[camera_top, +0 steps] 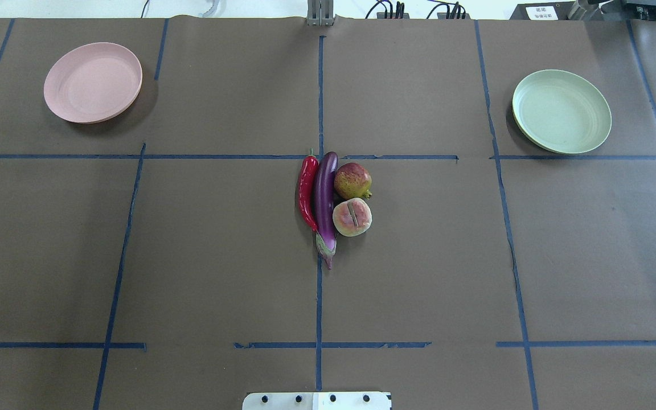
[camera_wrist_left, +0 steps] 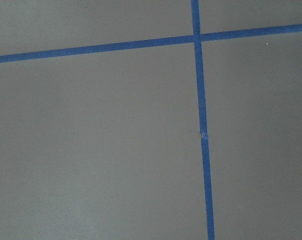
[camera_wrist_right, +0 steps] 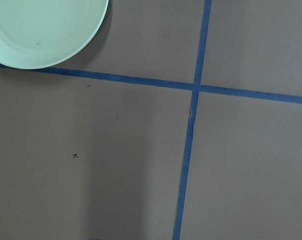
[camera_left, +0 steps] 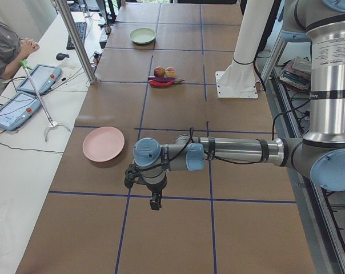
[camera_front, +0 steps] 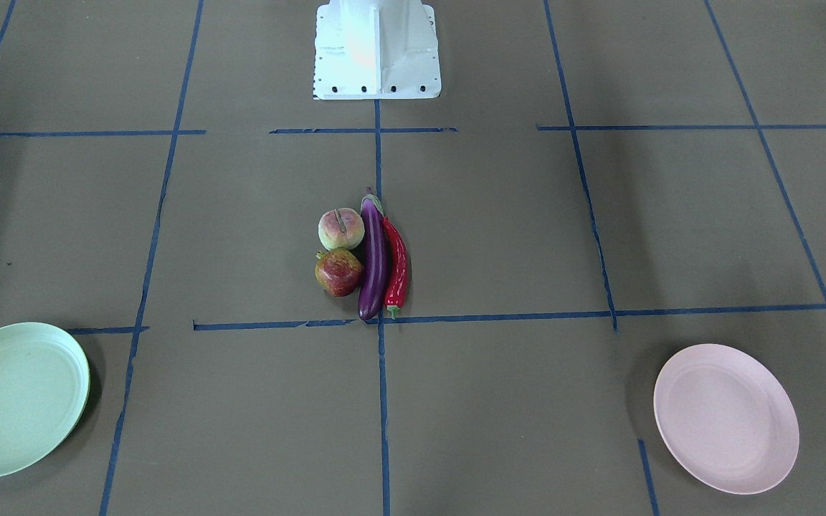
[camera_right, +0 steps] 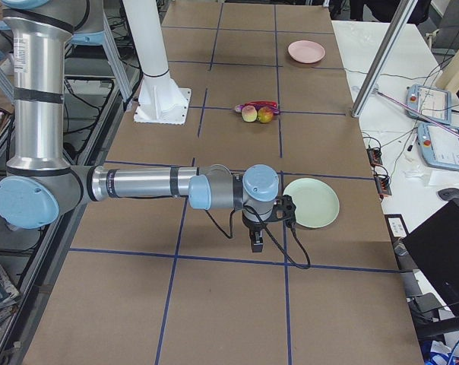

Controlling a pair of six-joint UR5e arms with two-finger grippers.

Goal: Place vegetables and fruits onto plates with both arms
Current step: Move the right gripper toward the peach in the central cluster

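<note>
The purple eggplant (camera_front: 374, 261), red chili (camera_front: 397, 269), peach (camera_front: 341, 228) and pomegranate (camera_front: 339, 272) lie bunched together at the table's middle, the chili against the eggplant, the two fruits on the eggplant's other side. The pink plate (camera_top: 93, 82) sits far left and the mint green plate (camera_top: 561, 111) far right in the overhead view, both bare. My left gripper (camera_left: 155, 202) hangs over the table near the pink plate (camera_left: 104, 144). My right gripper (camera_right: 255, 243) hangs beside the mint plate (camera_right: 311, 202). I cannot tell whether either is open or shut.
The white base block (camera_front: 377, 50) stands at the robot's side of the table. Blue tape lines (camera_top: 320, 285) grid the brown table cover. Operators' tablets (camera_left: 24, 94) and a metal post (camera_left: 75, 40) stand along the far side.
</note>
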